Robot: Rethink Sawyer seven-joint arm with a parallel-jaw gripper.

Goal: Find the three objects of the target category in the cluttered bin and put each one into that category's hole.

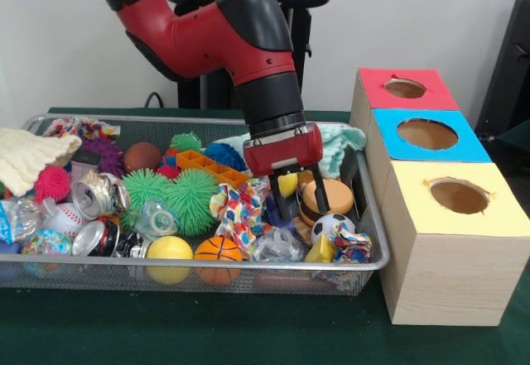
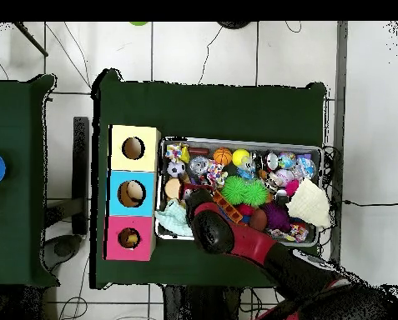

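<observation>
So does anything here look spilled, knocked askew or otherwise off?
Nothing spilled: the toys all sit inside the wire basket, and the three boxes stand in a straight row. One oddity: the claw is low in the clutter, open around something yellow, not one of the balls like the basketball.

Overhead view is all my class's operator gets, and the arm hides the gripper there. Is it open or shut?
Observer: Open. The gripper has its fingers apart, with the tips down among the toys in the wire bin.
Operator: What is it closest to?
Observer: A toy burger, right beside one finger. A small yellow thing shows between the fingers, but I cannot tell whether it is touched.
Operator: Is any ball near the tips?
Observer: A black-and-white soccer ball lies just camera-side of the burger, apart from both fingers.
</observation>
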